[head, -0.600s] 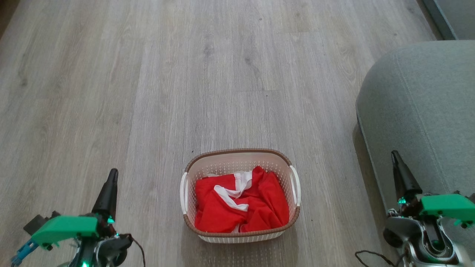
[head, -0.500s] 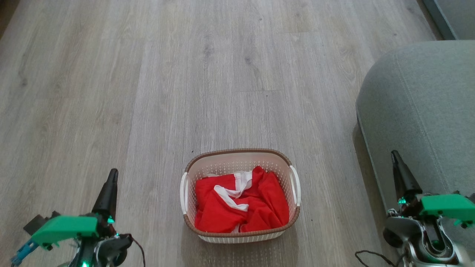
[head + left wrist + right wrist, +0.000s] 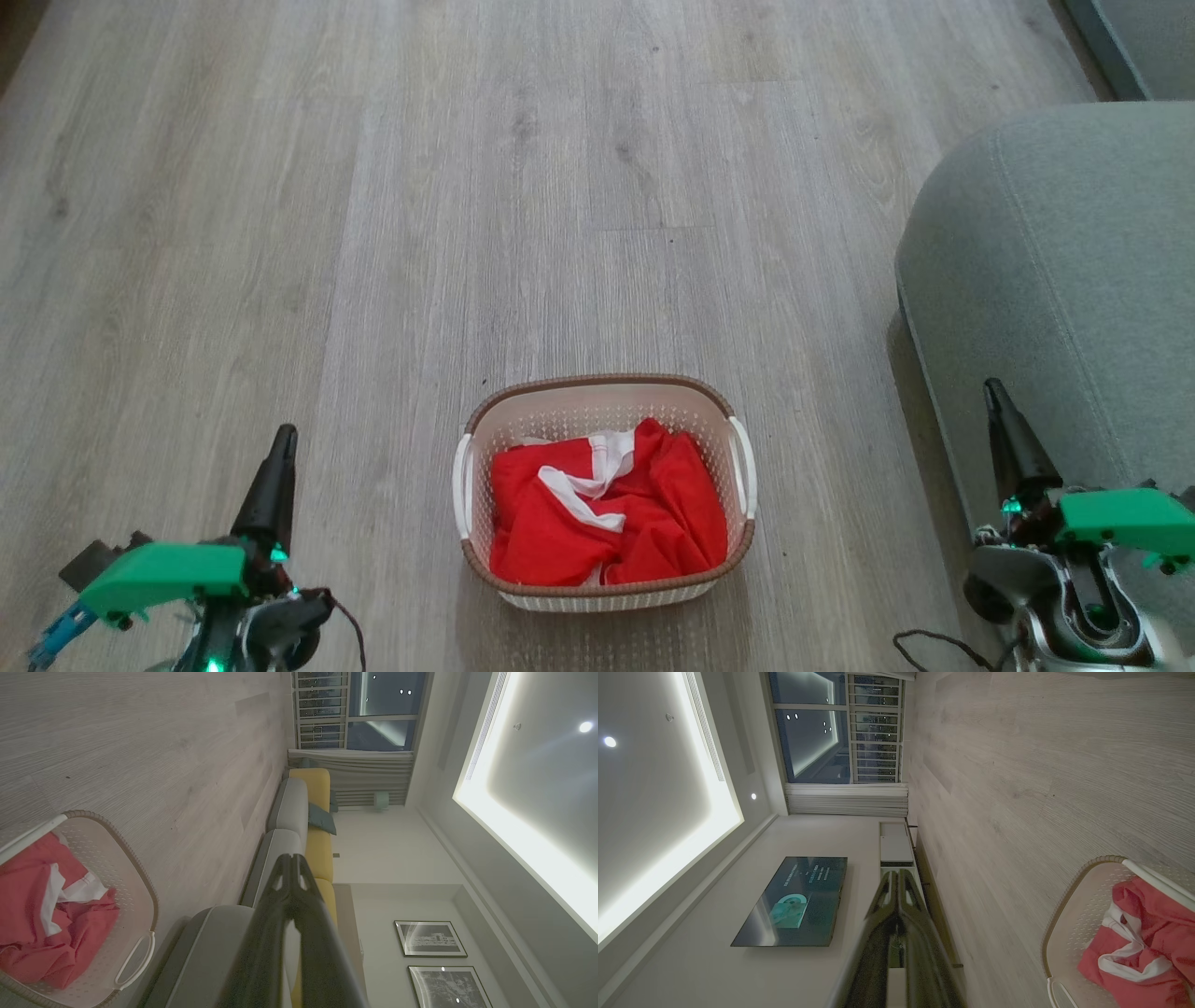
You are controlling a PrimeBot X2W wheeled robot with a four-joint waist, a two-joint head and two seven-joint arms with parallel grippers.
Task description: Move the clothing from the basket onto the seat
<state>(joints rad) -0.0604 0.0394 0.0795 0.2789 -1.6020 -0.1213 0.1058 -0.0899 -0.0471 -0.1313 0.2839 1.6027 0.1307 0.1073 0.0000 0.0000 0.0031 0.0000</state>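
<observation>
One basket [image 3: 597, 382] holds crumpled red clothing [image 3: 653, 509].

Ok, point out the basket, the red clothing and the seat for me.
basket [image 3: 602, 380]: head view, on its brown far rim.
clothing [image 3: 672, 504]: head view, on the red fabric.
seat [image 3: 1074, 252]: head view, on its grey-green top.

No lettering, number or brand mark can be read in any view. The one surface that carries writing is the dark wall-mounted screen [image 3: 791, 903] in the right wrist view. A short row of pale characters runs across it next to a teal circular graphic, too small and blurred to make out. The framed prints [image 3: 430, 938] on the wall in the left wrist view show grey imagery; any caption on them cannot be told.
</observation>
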